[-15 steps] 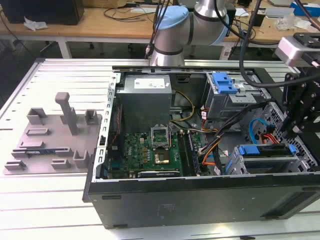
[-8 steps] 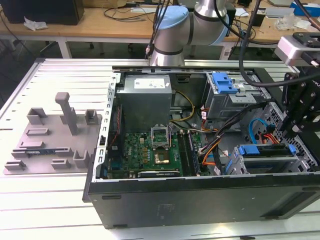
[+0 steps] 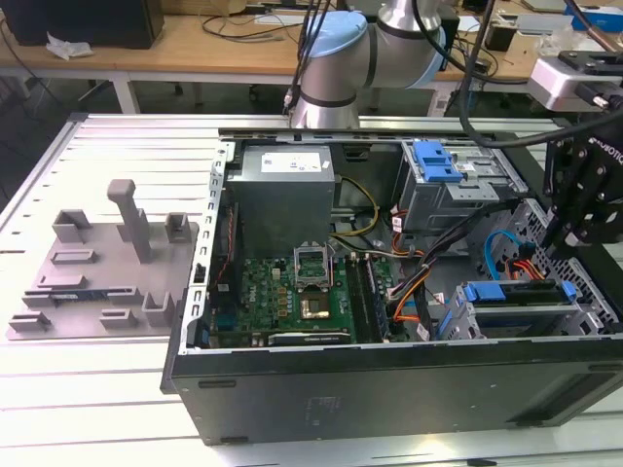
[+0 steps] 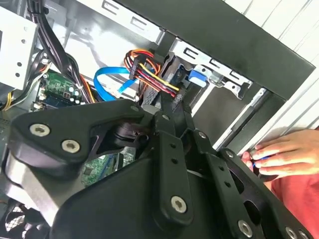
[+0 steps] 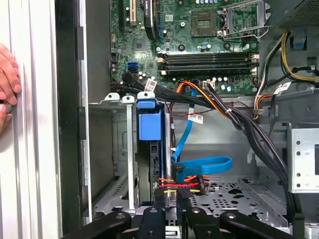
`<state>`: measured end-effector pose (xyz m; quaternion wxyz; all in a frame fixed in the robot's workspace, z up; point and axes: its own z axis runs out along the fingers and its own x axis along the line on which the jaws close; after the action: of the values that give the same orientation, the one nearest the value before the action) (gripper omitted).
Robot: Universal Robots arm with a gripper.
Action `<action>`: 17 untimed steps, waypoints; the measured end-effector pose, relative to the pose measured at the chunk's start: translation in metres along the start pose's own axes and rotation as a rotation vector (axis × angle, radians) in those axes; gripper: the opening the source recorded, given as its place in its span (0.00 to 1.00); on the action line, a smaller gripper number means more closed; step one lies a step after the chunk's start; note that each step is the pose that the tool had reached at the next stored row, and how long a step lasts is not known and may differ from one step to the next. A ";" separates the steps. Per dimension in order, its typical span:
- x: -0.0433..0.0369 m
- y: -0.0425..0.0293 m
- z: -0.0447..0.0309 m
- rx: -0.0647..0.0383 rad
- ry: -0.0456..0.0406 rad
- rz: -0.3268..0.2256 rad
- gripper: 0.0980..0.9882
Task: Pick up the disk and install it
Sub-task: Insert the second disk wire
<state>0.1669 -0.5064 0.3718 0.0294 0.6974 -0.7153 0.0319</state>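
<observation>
The disk (image 3: 513, 295), silver-grey with a blue carrier, lies in the drive cage (image 3: 584, 321) at the near corner of the open computer case on the exterior view's right. My black gripper (image 3: 567, 238) hangs over that end of the cage. In the first wrist view the disk (image 5: 155, 164) stands edge-on in its slot, its blue tab at the far end. The gripper (image 5: 173, 219) is part open around the disk's near end, one finger on each side. A red, yellow and black cable plug (image 5: 180, 184) sits right beside the grip. The second wrist view has the gripper (image 4: 167, 107) among those cables.
A person's hand (image 4: 279, 155) rests on the table just outside the case wall, seen as a hand (image 5: 7, 84) in the first wrist view too. A blue flat cable (image 5: 202, 167) and a thick black cable bundle (image 5: 249, 129) cross beside the cage. A grey parts tray (image 3: 97, 272) lies on the exterior view's left.
</observation>
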 end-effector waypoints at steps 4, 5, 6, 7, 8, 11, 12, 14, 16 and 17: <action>-0.0042 0.0001 -0.0007 0.000 0.0070 0.000 0.31; -0.0048 0.0001 -0.0007 0.000 0.0080 0.000 0.38; -0.0059 0.0001 -0.0008 0.000 0.0097 0.000 0.38; -0.0081 0.0002 -0.0011 0.000 0.0137 0.000 0.38; -0.0101 0.0005 -0.0012 0.000 0.0165 0.000 0.38; -0.0112 0.0071 -0.0013 0.001 0.0247 -0.001 0.38; -0.0112 0.0118 -0.0014 0.001 0.0270 -0.001 0.38; -0.0114 0.0162 -0.0014 0.001 0.0315 -0.001 0.38; -0.0113 0.0188 -0.0011 0.001 0.0338 -0.002 0.29; -0.0113 0.0194 -0.0008 0.001 0.0350 -0.002 0.21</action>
<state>0.1479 -0.4946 0.3716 0.0415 0.6976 -0.7139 0.0445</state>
